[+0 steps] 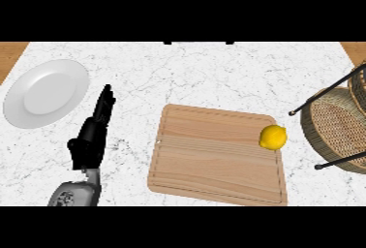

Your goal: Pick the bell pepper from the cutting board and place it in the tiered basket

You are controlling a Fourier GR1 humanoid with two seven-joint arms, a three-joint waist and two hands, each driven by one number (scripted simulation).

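**Pepper still on the board, basket unfilled**

The left hand [91, 138] rests at the view's left, fingers straight and pressed together, holding nothing; the right hand shows nowhere. Beside it lies the cutting board [214, 155]; the yellow bell pepper [273, 137] sits at its right edge, untouched, so pick and placement both appear to remain. The tiered basket [336, 128] just beyond shows nothing inside; the white plate [44, 93] is bare.
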